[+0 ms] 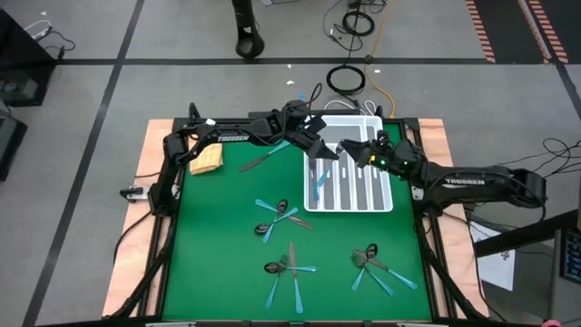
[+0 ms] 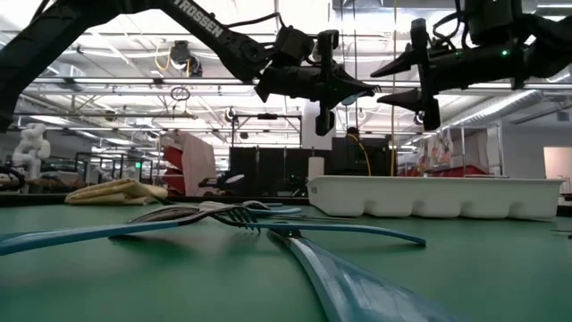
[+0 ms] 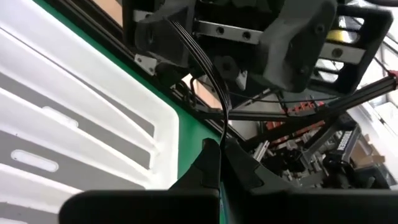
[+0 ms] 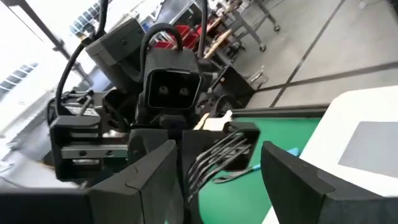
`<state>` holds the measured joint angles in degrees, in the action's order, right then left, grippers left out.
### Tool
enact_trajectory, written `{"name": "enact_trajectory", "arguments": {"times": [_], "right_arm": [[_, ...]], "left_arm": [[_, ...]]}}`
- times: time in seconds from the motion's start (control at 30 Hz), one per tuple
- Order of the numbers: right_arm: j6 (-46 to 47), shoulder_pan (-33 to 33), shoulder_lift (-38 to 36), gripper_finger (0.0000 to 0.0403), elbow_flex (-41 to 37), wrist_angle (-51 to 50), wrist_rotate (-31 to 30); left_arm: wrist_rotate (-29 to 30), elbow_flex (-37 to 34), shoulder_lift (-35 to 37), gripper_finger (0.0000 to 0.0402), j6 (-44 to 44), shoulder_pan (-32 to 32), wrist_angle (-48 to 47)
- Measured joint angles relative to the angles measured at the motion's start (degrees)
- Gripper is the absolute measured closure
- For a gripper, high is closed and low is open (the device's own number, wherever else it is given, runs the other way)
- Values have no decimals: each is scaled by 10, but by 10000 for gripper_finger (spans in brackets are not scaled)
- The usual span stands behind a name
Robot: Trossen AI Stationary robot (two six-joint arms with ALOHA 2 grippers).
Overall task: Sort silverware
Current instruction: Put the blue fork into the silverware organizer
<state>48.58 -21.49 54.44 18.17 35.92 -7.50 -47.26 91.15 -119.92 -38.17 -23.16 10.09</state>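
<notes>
- Green matting (image 1: pixel 218 272) covers my table in the high view, with the white tray (image 1: pixel 386 204) at the far right. The silverware (image 1: pixel 290 265) lies mostly loose on the mat in small heaps nearer me, one piece (image 1: pixel 263 161) beside the tray's left edge, and one blue handle (image 1: pixel 318 184) already in the tray's left slot. My left gripper (image 1: pixel 320 151) hangs over the tray's far left corner; the right gripper (image 1: pixel 349 151) faces it, close by.
- Level with the table in the low view, forks (image 2: pixel 219 215) overlap in a tangle, handles crossing. Both grippers hover above the tray, the left one (image 2: pixel 344 92) with jaws together, the right one (image 2: pixel 420 79) with jaws apart, the left one holding a fork, the right one empty.
- From the left wrist view, my closed fingers (image 3: pixel 219 168) sit above the tray's rim (image 3: pixel 168 124).
- From the right wrist view, my fingers (image 4: pixel 292 171) stand wide, empty.
- I judge these pieces light, stiff and thin, probably slick on the metal; I'd pinch mid-handle across the flat plastic, taking an outer piece first to avoid dragging its neighbours.
</notes>
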Motion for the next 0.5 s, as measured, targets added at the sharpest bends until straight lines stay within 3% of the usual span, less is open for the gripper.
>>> {"name": "enact_trajectory", "arguments": {"times": [0.27, 0.37, 0.5], "right_arm": [[-3, -4, 53, 200, 0, 53, 16], [-9, -4, 65, 256, 0, 73, 15], [-10, -3, 66, 376, 1, 79, 20]], "left_arm": [[9, 0, 0, 402, 1, 0, 3], [10, 0, 0, 402, 0, 0, 0], [19, 0, 0, 401, 7, -1, 0]]}}
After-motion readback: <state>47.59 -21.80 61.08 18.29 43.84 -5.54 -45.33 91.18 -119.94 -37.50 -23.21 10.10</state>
